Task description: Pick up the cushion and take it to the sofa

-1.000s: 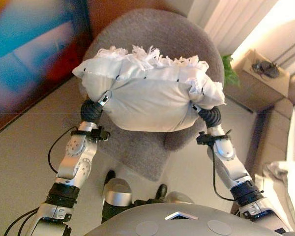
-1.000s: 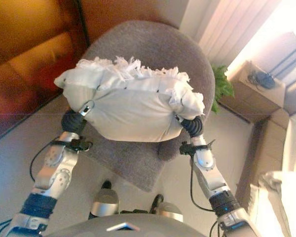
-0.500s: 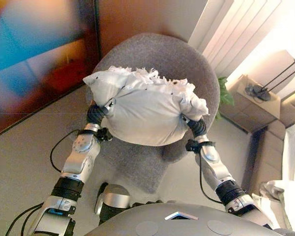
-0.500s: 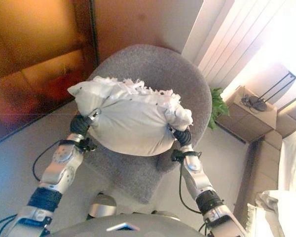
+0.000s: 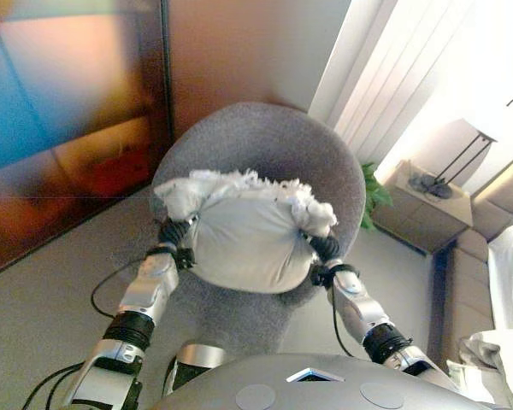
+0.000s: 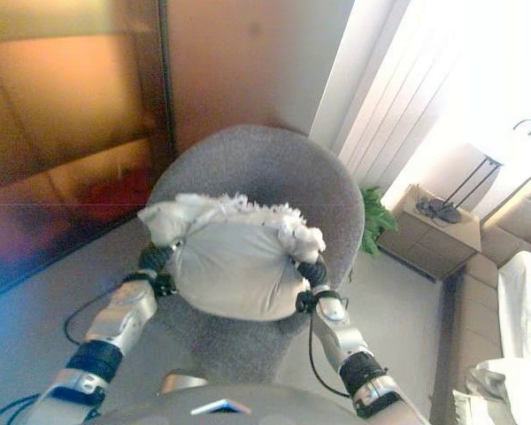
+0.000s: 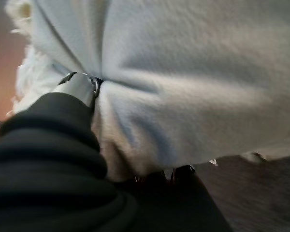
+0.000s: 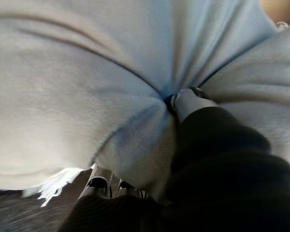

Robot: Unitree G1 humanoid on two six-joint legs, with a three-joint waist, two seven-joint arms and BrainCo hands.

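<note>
I hold a white cushion (image 5: 248, 231) with a fringed top edge between both hands, in front of my chest and above a grey chair. My left hand (image 5: 175, 235) grips its left end and my right hand (image 5: 323, 249) its right end. In the left wrist view the thumb (image 7: 79, 87) digs into the cloth (image 7: 193, 77) with the fingertips (image 7: 183, 171) underneath. The right wrist view shows the same: the thumb (image 8: 191, 101) pinches the cushion (image 8: 77, 82). The beige sofa (image 5: 487, 282) lies at the far right.
A round grey armchair (image 5: 265, 145) stands right behind the cushion. A dark wooden wall panel (image 5: 60, 128) is at the left. A green plant (image 5: 372, 192), a low side table (image 5: 427, 201) with a lamp, and pale curtains (image 5: 385, 77) are at the right. White cloth (image 5: 496, 376) lies on the sofa.
The whole view has shifted, and the chair shows farther off and lower down. The cushion stays held in both hands, which are closer together now.
</note>
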